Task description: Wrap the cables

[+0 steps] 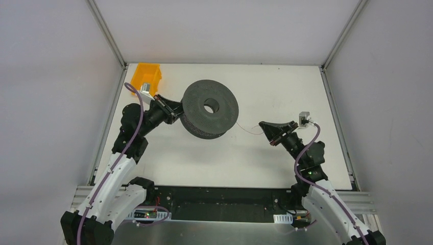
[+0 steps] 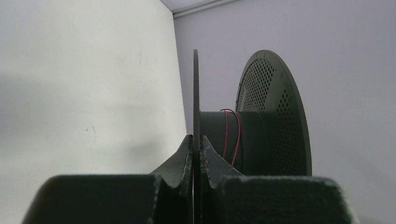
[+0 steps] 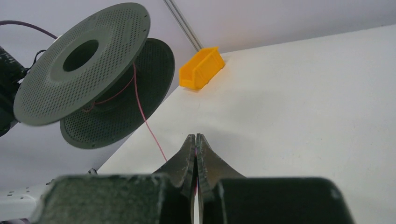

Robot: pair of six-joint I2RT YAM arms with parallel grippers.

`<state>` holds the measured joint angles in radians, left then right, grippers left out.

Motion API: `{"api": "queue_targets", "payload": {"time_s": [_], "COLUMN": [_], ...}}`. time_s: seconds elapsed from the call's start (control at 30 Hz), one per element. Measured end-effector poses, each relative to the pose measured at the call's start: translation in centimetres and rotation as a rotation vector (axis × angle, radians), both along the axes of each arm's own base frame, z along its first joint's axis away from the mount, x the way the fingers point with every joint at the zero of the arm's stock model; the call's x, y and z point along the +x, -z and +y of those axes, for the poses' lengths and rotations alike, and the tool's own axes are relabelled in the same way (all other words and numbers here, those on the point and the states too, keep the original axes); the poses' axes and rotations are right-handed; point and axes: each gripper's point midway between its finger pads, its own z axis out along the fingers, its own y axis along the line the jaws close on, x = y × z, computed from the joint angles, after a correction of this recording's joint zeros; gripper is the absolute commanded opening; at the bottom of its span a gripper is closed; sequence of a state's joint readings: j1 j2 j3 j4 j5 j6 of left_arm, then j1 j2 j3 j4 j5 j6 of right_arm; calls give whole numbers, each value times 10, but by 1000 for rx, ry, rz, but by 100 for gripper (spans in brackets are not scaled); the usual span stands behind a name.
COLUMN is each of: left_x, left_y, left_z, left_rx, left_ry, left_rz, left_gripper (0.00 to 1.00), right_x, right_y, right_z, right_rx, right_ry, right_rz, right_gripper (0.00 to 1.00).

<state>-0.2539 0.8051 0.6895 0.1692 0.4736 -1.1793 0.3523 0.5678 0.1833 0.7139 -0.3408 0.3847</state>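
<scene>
Left hand clamped tight on rim of one flange of dark grey spool, holding it tilted above tabletop, centre hole facing overhead camera. Thin reddish cable: couple of turns around spool core, then single strand leading down and across to right hand. Right hand closed, fingertips pinching strand, high over tabletop, well apart from spool. Orange bin in far-left corner of tabletop, just behind left hand.
</scene>
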Motion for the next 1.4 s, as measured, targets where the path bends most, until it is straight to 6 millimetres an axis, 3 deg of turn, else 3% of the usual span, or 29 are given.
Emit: {"api": "queue_targets", "payload": {"time_s": [0.17, 0.3, 0.43, 0.57, 0.77, 1.0, 1.2, 1.27, 1.4], "left_x": [5, 11, 21, 33, 43, 43, 43, 42, 36], "left_y": [-12, -13, -6, 11, 54, 69, 78, 79, 84], "left_z": [14, 27, 39, 48, 61, 73, 80, 79, 68], "left_rx": [-75, -108, -118, -92, 72, 162, 255, 297, 409], "left_ry": [-94, -165, -229, -285, -347, -400, -408, -394, -341], "left_rz": [13, 29, 62, 111, 223, 248, 255, 239, 193], "left_gripper": [0, 0, 0, 0, 0, 0, 0, 0, 0], "right_x": [-14, -22, -32, -45, -66, -98, -130, -128, -102], "right_y": [-12, -2, 4, -1, -16, -36, -26, -29, -58], "right_z": [-2, 1, 10, 23, 53, 108, 162, 176, 197], "right_rx": [-23, -71, -120, -146, -181, -268, -408, -434, -425], "right_ry": [4, -15, -70, -138, -273, -475, -598, -586, -477], "right_rz": [-77, -66, -67, -94, -135, -192, -252, -257, -260], "right_gripper": [0, 0, 0, 0, 0, 0, 0, 0, 0]}}
